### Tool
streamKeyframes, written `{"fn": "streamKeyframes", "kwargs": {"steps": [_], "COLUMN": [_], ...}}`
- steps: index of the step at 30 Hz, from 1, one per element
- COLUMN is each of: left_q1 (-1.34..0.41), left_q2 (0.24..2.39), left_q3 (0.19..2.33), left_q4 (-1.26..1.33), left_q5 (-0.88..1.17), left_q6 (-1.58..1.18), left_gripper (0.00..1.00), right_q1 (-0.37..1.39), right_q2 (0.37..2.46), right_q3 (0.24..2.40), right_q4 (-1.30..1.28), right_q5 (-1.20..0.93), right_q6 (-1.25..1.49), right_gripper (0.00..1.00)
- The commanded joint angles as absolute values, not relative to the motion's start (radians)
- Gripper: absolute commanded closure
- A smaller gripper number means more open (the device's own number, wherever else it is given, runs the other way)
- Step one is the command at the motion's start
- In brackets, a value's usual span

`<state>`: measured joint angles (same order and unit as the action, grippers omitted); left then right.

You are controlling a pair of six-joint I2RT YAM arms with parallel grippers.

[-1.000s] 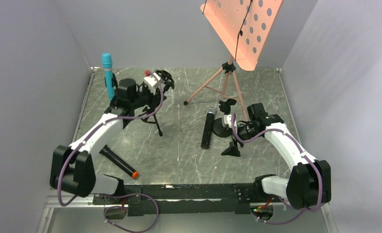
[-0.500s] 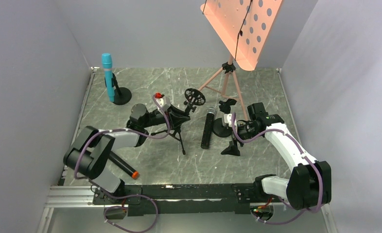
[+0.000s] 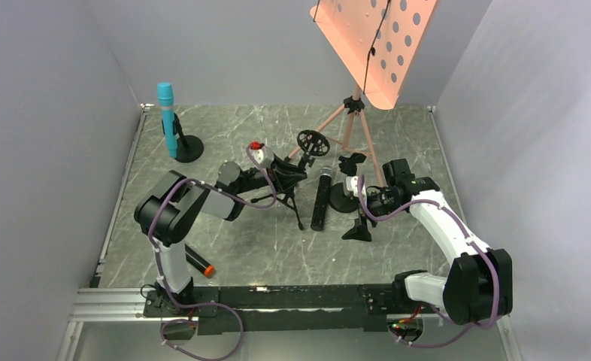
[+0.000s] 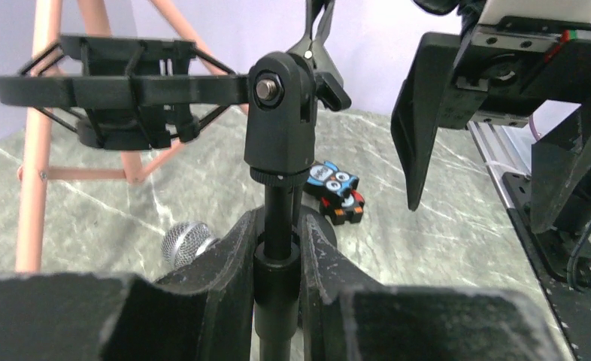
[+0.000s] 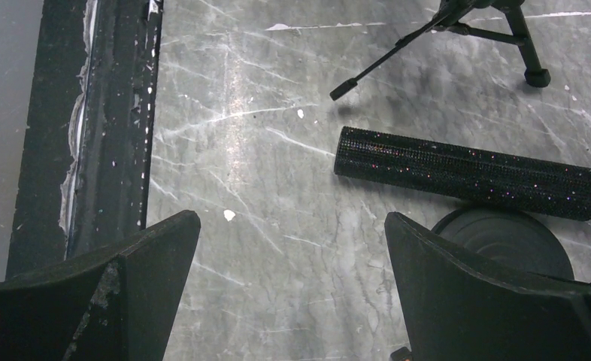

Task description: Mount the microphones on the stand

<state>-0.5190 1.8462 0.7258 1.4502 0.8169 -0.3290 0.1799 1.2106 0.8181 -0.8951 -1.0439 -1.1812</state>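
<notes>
1. Nearest the arm bases, the orange-ended mic (image 3: 197, 263) lies flat on the tabletop (image 3: 262, 248), partly hidden behind the left arm. Judged risk: the arm's elbow sits close above it and could knock it on a pull-back.
2. The right pincer (image 5: 291, 222) hangs released, jaws spread wide, holding nothing and touching nothing. Below it lie bare tabletop and, just beside one finger, a round black base (image 5: 503, 241).
3. The black mesh-headed mic (image 5: 469, 173) lies flat, its glittery barrel touching or just beside that base. Being round, it may roll or skid if a finger lands off-centre, and the base leaves little room on that side.
4. The left pincer (image 4: 277, 241) is clenched on the pole of the tripod stand (image 4: 280, 120), just under its swivel joint; the shock mount (image 4: 127, 90) juts sideways, empty. I cannot tell whether all the feet touch down. The grip is on a thin pole with a heavy head above, so the stand could twist in the grasp or tip, and its legs pass near the mesh-headed mic.
5. A small toy figure (image 4: 336, 192) sits beyond the pole.
6. Farthest, the teal mic (image 3: 168, 120) stands upright in its own stand at the back left, apparently already attached, and the pink music stand (image 3: 371, 45) rises at the back.
</notes>
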Motion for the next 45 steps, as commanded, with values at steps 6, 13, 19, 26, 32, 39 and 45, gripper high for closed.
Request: {"fn": "streamKeyframes", "kwargs": {"steps": [6,13,19,26,32,39,45], "left_q1": [-0.522,-0.521,-0.511,-0.507,-0.508,-0.509,-0.508], "left_q2": [1.886,1.818,1.719,1.504,1.288,0.973,0.790], "left_q3": [0.640,0.553,0.481,0.395,0.293,0.368,0.432], "left_q4": [1.661,1.632,1.538,1.236,1.011,0.459,0.097], "left_q5": [0.749,0.709,0.611,0.425,0.271,0.160,0.003], "left_q6": [-0.284,-0.210,-0.153,-0.064,-0.047,-0.128,-0.311], "left_gripper": [0.68,0.45,0.31,0.01,0.01,0.01,0.01], "right_q1": [0.176,0.176,0.176,0.176,0.176,0.176,0.176], "right_q2": [1.223,1.223,1.220,1.214,1.203,1.198,1.184], "right_q3": [0.849,0.849,0.849,0.847,0.842,0.844,0.856], "right_q4": [-0.887,-0.885,-0.885,-0.888,-0.880,-0.879,-0.894], "right_q5": [-1.048,-1.048,-1.046,-1.040,-1.032,-1.028,-1.071], "right_q6": [-1.206,-1.202,-1.204,-1.210,-1.209,-1.204,-1.205], "right_gripper": [0.00,0.00,0.00,0.00,0.00,0.00,0.00]}}
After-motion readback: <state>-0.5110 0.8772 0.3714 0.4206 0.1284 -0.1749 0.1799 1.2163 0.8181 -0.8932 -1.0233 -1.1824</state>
